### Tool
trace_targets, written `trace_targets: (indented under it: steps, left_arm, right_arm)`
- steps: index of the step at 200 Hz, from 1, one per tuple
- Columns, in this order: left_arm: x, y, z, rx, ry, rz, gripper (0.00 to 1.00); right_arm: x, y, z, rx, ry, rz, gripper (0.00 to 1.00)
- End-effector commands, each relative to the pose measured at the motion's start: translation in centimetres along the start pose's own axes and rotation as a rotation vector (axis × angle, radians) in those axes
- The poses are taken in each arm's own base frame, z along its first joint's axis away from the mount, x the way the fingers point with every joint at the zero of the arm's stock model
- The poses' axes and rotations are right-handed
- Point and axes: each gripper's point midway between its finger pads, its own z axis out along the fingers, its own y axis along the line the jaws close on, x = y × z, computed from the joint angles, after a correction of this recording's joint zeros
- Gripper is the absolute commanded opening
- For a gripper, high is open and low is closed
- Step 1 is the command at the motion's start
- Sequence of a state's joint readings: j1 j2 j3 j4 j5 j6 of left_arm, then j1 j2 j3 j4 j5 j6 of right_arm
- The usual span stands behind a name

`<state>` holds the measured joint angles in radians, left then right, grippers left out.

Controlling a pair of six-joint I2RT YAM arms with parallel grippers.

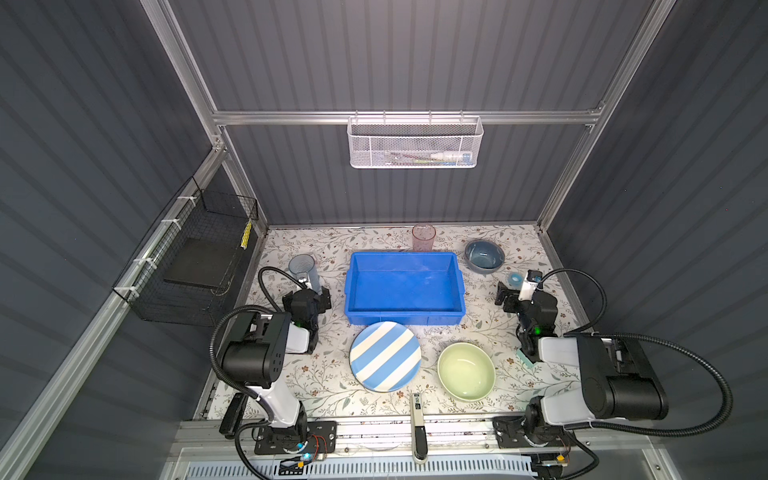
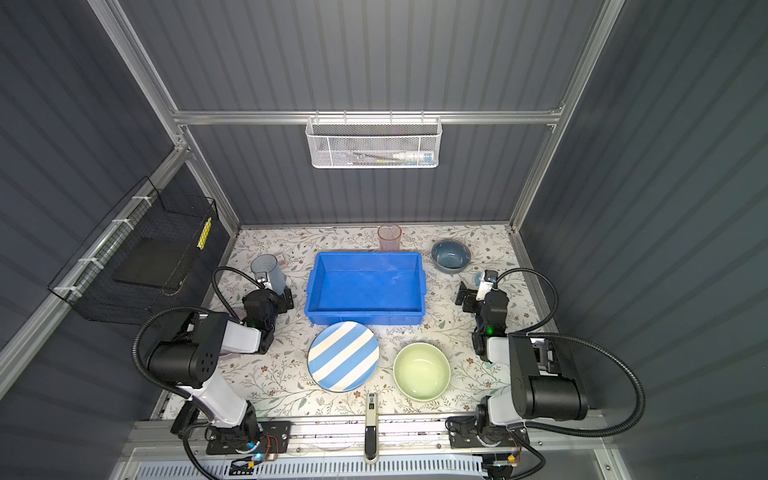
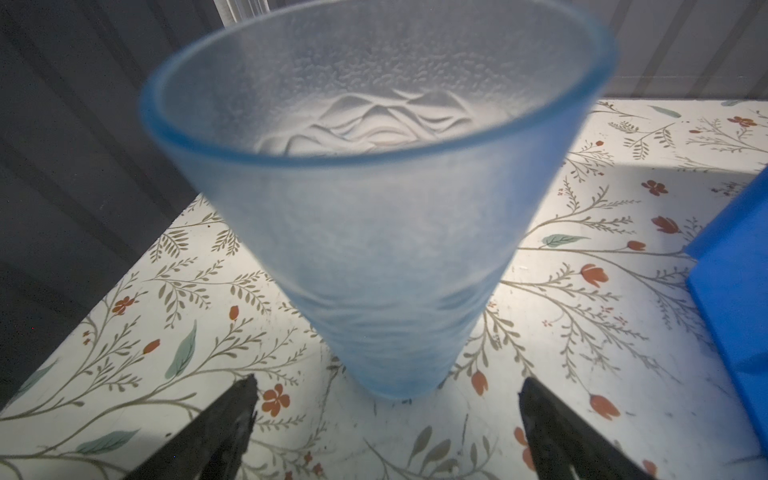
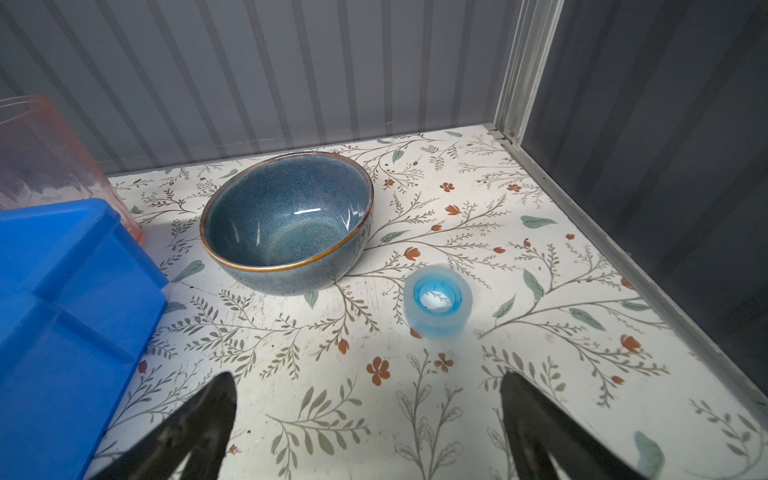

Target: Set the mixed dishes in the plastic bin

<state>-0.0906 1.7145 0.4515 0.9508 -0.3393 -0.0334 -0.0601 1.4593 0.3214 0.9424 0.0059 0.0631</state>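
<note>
Left arm: folded at the elbow, left of centre in both top views. The left gripper (image 3: pixel 388 386) sits low over the counter (image 3: pixel 582 332), jaws spread wide, holding nothing.
Blue tumbler (image 3: pixel 374 232): upright, mouth up, long axis vertical. Its foot stands clear of the parted jaws, left of the bin.
Right arm: folded at right. The right gripper (image 4: pixel 368 380) is spread wide and empty, facing the grey-blue bowl (image 4: pixel 286 224) and tape roll (image 4: pixel 437 301).
Plastic bin (image 1: pixel 405 311): centre frame, long axis left to right.
Striped plate (image 1: pixel 384 356), pale green bowl (image 1: pixel 466 371): below the bin.
</note>
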Motion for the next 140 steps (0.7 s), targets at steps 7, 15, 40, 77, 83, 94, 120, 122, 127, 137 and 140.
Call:
trace_targets:
  steps: [7,15,40,77,83,94,120,122,127,137,140]
  left_arm:
    - [-0.1,0.8,0.0,-0.033,-0.011,-0.006,1.00]
    - [-0.1,0.8,0.0,-0.032,-0.012,-0.007,1.00]
    - [-0.3,0.7,-0.2,-0.025,-0.018,-0.007,1.00]
    - [-1.9,1.0,-1.2,-0.026,-0.034,-0.011,1.00]
    - [-2.1,1.0,-1.3,-0.030,-0.015,-0.011,1.00]
    - [-2.7,1.1,-1.6,-0.031,0.009,-0.012,1.00]
    - [-4.4,0.7,-2.8,-0.021,0.054,-0.021,1.00]
    - [-4.5,0.7,-2.9,-0.024,0.060,-0.020,1.00]
    - [-4.7,0.5,-3.1,-0.027,0.073,-0.010,1.00]
    - [-5.5,0.2,-3.9,-0.033,0.080,0.004,1.00]
    - [-5.6,0.1,-4.1,-0.032,0.086,0.011,1.00]
  right_arm:
    - [-1.0,-0.1,0.0,0.001,-0.033,-0.002,0.99]
    - [-1.0,-0.1,0.0,0.002,-0.034,-0.003,0.99]
    - [-1.0,-0.4,0.0,0.022,-0.033,0.000,0.99]
    - [-2.3,-1.1,-0.7,0.073,-0.032,0.020,0.99]
    - [-2.5,-1.3,-0.9,0.088,-0.017,0.026,0.99]
    - [-3.3,-1.6,-1.3,0.104,-0.004,0.037,0.99]
    - [-4.9,-1.4,-2.5,0.111,0.019,0.045,0.98]
    - [-5.0,-1.4,-2.6,0.117,0.022,0.046,0.98]
    - [-5.3,-1.5,-2.9,0.127,0.035,0.051,0.98]
    - [-6.0,-1.1,-3.5,0.118,0.057,0.053,0.98]
    - [-6.3,-0.9,-3.8,0.114,0.056,0.055,0.98]
